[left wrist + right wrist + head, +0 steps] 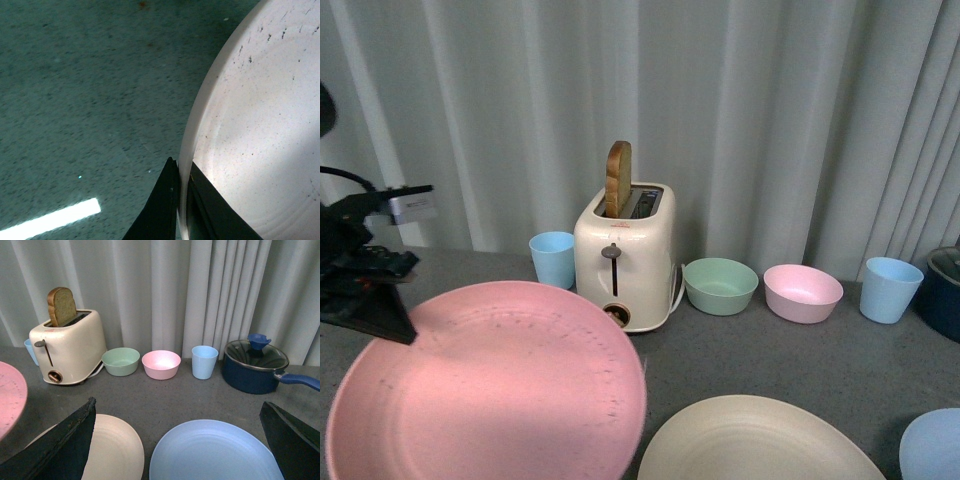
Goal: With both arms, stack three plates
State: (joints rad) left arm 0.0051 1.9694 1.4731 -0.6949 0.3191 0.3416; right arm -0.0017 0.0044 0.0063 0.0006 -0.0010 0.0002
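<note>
One slice [618, 178] in toaster [625, 265] — pink plate [490, 390] in jaws

Staged kitchen tabletop [775, 350] — toaster [625, 255], saucepan [255, 369], bowls [720, 285] before a grey curtain [770, 120].

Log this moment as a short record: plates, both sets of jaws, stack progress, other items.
pink plate: gripped at its rim, appears raised off the table
cream plate: flat on the table, beside the light blue plate, not touching it
light blue plate: flat on the table, near the right jaws
left jaws: shut on the pink plate's rim
right jaws: open, holding nothing
stack: not started
other items: toaster with bread slice, green bowl, pink bowl, two blue cups, lidded blue pot
</note>
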